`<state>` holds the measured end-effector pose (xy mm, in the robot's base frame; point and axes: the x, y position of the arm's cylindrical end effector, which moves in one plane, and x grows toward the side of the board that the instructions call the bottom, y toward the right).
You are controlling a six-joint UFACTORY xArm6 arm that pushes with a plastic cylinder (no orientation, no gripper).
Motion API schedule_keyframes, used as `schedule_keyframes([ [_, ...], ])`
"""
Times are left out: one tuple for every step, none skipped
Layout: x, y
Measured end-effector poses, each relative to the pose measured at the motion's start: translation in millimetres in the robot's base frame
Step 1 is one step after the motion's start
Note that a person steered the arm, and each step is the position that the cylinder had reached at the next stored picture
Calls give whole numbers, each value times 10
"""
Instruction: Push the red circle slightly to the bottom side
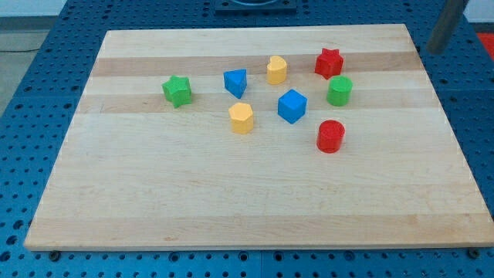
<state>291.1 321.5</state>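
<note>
The red circle (330, 137) stands on the wooden board (231, 201), right of the middle. A grey rod comes in at the view's top right corner; my tip (434, 48) is just beyond the board's top right corner, far up and right of the red circle and touching no block. The green circle (340, 90) is just above the red circle, and the red star (328, 62) is above that. The blue cube (292, 106) is up and left of the red circle.
A yellow hexagon (241, 118), a blue triangle (235, 82), a rounded yellow block (277, 69) and a green star (177, 90) lie further left. Blue perforated table (23, 154) surrounds the board.
</note>
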Motion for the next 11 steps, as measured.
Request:
schedule_keyframes([
  [517,-243],
  [942,-729],
  [1335,-1236],
  [1475,-1666],
  [1445,-1854],
  [1534,-2035],
  [1600,-2377],
  [1676,-2663],
  [1776,-2824],
  [1783,-2818],
  [1728,-2707],
])
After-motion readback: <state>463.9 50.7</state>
